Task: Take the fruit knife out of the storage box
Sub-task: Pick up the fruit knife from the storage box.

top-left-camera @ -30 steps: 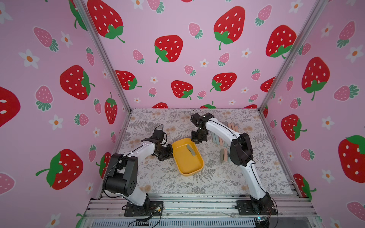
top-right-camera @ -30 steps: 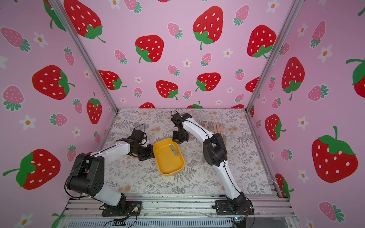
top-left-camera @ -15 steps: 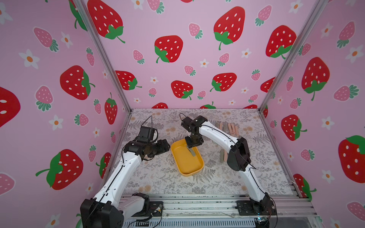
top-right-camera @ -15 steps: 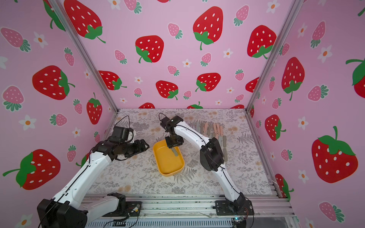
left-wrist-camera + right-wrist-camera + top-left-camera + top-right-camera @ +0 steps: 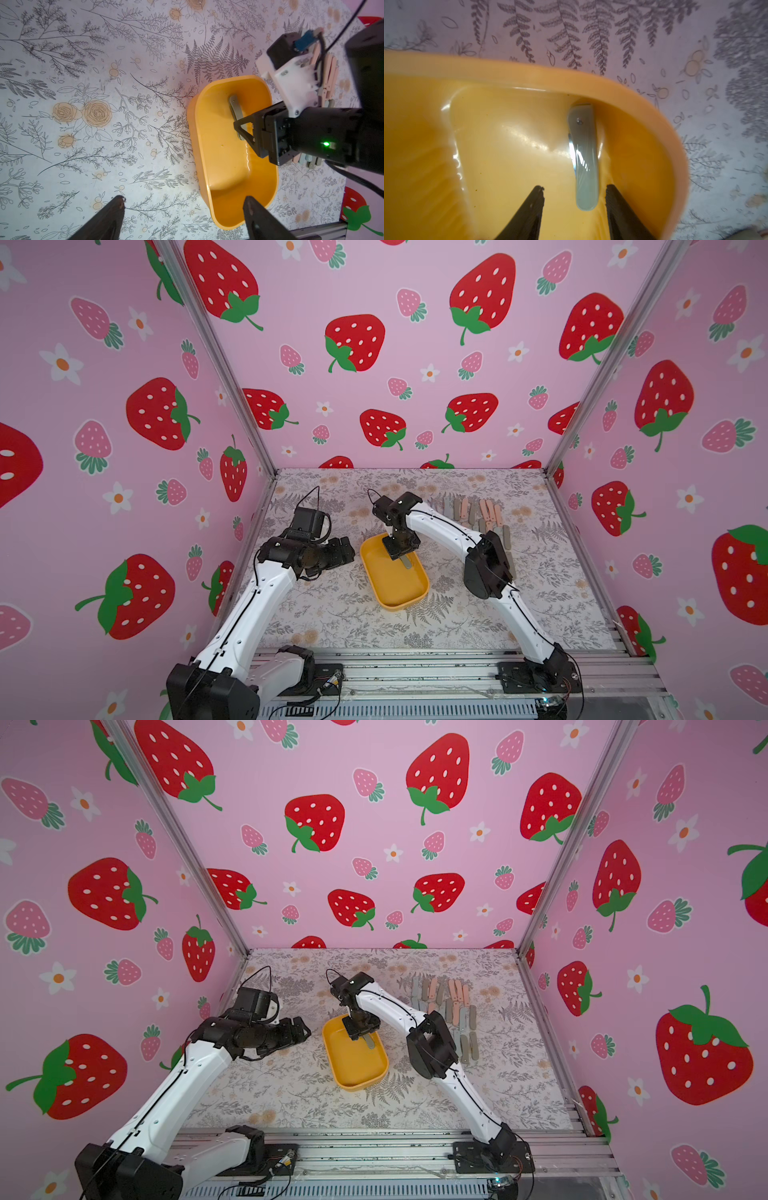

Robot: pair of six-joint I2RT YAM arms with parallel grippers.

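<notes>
**Yellow-orange storage box: 1 fruit knife inside, not yet gripped**

1. Box: rests on the floral mat; its near half is bare.
2. Left gripper: jaws spread wide, holding nothing, hovering beside the box, probably parked clear of the pick.
3. Fruit knife: folded, grey handle, lying flat in the box's far half, 1 end against the wall.
4. Right gripper: lowered into the box, jaws about half open, straddling the knife's rounded end, apparently not clamping it.
5. Farthest: a row of folded knives on the mat.
</notes>
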